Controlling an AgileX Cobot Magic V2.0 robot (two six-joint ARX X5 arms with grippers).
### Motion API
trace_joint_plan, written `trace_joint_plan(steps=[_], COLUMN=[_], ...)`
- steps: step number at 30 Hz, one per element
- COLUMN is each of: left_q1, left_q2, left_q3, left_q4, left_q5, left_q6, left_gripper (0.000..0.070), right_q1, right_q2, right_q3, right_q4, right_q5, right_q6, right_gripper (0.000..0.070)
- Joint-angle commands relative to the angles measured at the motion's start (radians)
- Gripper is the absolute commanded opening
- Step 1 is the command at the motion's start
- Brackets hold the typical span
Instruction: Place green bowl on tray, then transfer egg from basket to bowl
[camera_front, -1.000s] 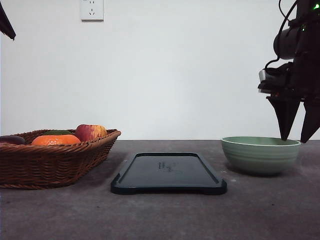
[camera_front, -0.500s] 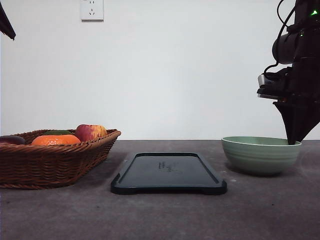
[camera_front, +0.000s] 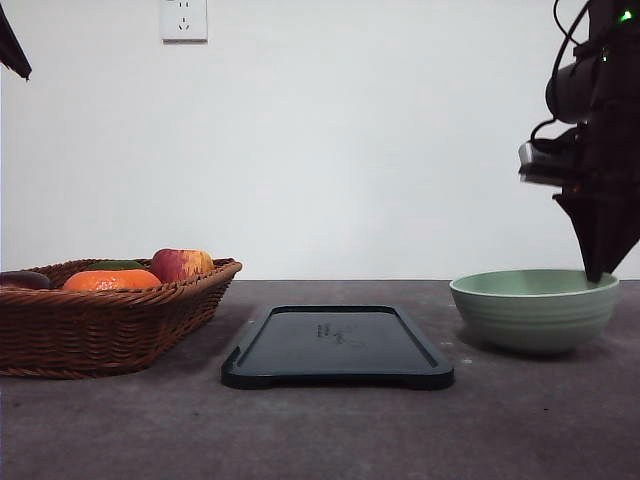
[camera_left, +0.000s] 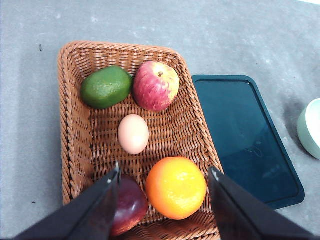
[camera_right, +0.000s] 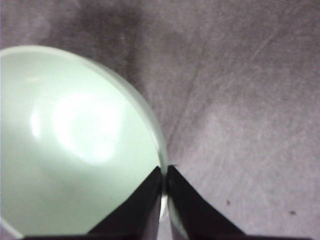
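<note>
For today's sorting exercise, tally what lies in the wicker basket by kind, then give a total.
Apple: 1
Avocado: 1
Egg: 1
Orange: 1
Dark red fruit, partly hidden by the left claw: 1
Total in the basket: 5

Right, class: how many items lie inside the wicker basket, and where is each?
5: avocado and red apple at one end, egg mid-basket, orange and a dark red fruit at the end nearest the left gripper.
</note>
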Motion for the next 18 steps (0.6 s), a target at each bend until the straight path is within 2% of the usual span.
trace_joint_plan(steps=[1,5,10,18], left_q1=[-0.002,-0.002,-0.002,-0.002], left_q2=[0.005,0.005,0.005,0.005], left_q3=[0.019,0.019,0.019,0.019], left_q4=[0.011,0.011,0.011,0.011], left_q5=[0.002,0.002,0.002,0.002], left_q6=[0.006,0.006,0.006,0.006], left_gripper=[0.035,0.035,0.035,0.035], right_q1=[0.001,0.014,0.063,0.201], right_q2=[0.021,0.021,0.021,0.023], right_q3=[0.046,0.107,0.171,0.204], right_q4=[-0.02,-0.068,-0.093,-0.017], right_q5=[-0.013,-0.071,-0.08,-0.086], right_q6=[-0.008,-0.001,0.022,0.095], right_gripper=[0.0005,0.0005,0.0005,0.0005])
